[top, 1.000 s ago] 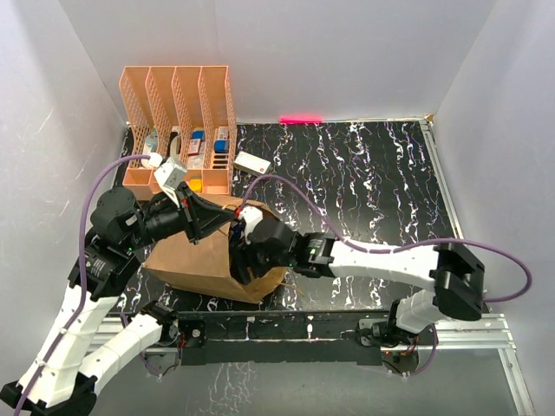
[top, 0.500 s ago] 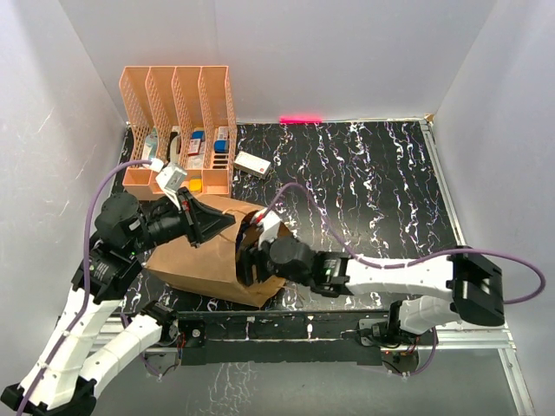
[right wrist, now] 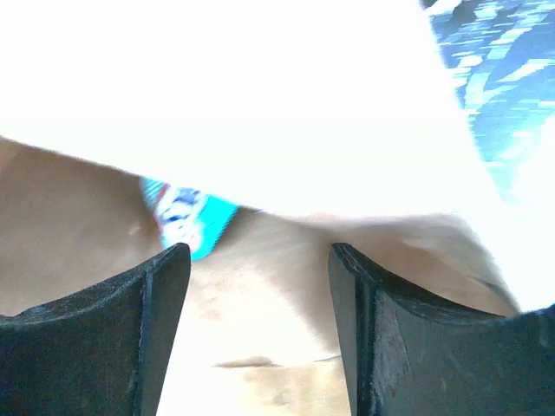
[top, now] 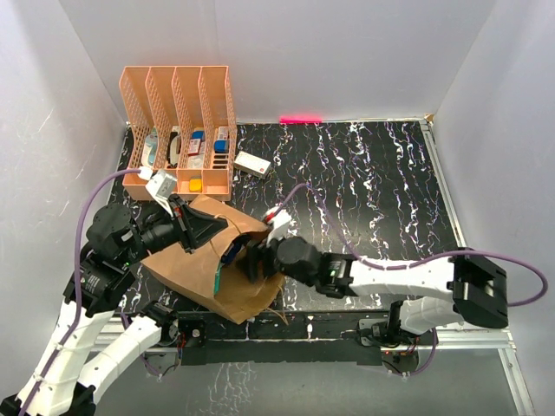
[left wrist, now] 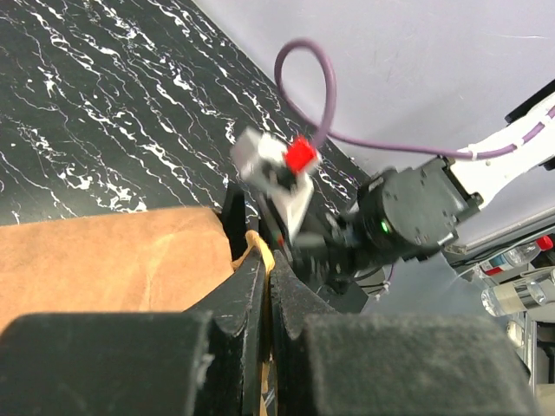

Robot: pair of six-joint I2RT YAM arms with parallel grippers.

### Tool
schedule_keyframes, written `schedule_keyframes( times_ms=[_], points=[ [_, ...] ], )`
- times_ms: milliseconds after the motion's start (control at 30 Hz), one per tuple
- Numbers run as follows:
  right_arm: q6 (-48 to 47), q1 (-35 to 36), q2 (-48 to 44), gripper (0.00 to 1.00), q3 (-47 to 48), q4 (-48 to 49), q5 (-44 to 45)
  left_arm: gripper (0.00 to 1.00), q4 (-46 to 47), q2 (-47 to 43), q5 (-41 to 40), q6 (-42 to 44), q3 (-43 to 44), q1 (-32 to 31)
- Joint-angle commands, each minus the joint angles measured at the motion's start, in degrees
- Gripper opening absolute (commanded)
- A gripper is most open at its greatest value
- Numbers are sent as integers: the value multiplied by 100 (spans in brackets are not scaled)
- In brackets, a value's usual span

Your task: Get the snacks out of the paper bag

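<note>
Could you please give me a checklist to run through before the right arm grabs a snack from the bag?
1. Left gripper shut on the paper bag's twisted handle: ok.
2. Bag mouth open toward the right gripper: ok.
3. Right gripper's jaws apart: ok.
4. Teal packet between its fingers: not ok, it lies ahead, off to one side.
5. Other packets deeper inside: cannot tell, the wrist view is washed out.

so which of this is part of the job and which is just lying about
Job: brown kraft paper bag; glossy teal snack packet and dark blue packet inside; left end effector pinching the bag; right end effector, open.
Lying about: orange plastic mesh file rack; small white box.
</note>
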Motion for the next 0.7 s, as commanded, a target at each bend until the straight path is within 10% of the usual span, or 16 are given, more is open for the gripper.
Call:
schedule_keyframes(
  times_ms=[0,367,667],
  points=[
    [459,-592,-402,68,-373,353,351,0,166,161,111,-21,15,-18],
    [2526,-611,621,65,-107,318,1046,0,785,457,234,5,-41,-19],
    [2196,-1129,762,66,15,607,773,0,1333,706,372,-42,-187,-23]
  ],
)
